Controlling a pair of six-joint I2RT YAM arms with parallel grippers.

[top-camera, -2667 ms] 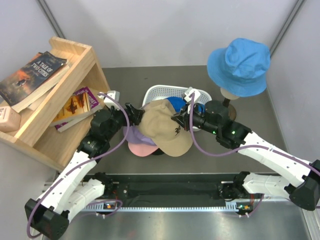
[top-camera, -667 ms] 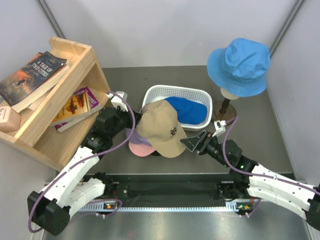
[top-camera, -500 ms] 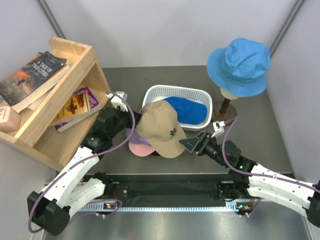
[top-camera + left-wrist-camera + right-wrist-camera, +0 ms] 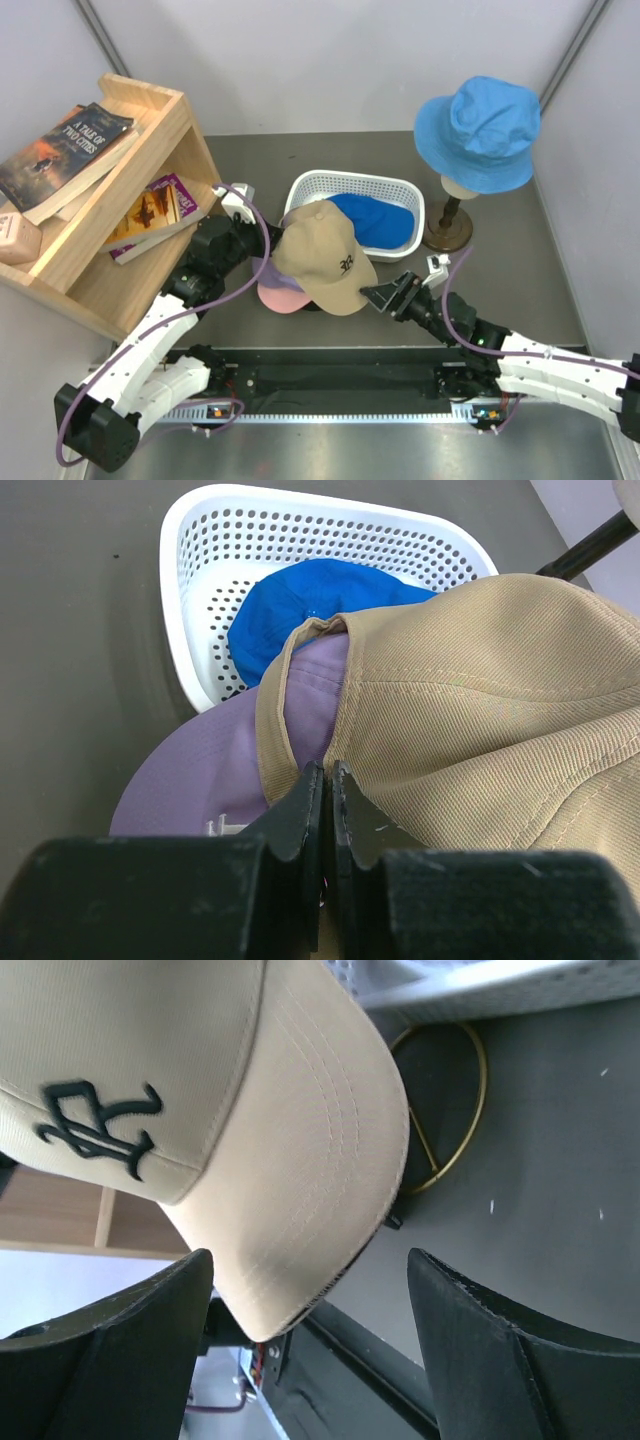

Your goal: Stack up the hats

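A tan cap (image 4: 318,258) with a black logo lies on top of a lavender cap (image 4: 266,272) and a pink cap (image 4: 280,298) at the table's middle. My left gripper (image 4: 258,240) is shut on the tan cap's rear edge (image 4: 440,730), its fingertips (image 4: 312,780) pinching the fabric over the lavender cap (image 4: 190,770). A royal blue cap (image 4: 375,220) lies in the white basket (image 4: 400,188). My right gripper (image 4: 385,295) stands open just off the tan brim (image 4: 300,1160), and its fingers (image 4: 110,1350) hold nothing.
A wooden book rack (image 4: 110,210) with books fills the left side. A mannequin head wearing a light blue bucket hat (image 4: 480,130) stands on a round base (image 4: 447,228) at the right of the basket. The black rail (image 4: 330,380) runs along the near edge.
My right gripper has let go of the tan cap and pulled back toward the near edge. The tan cap has settled lower on the pile. The left gripper keeps its grip.
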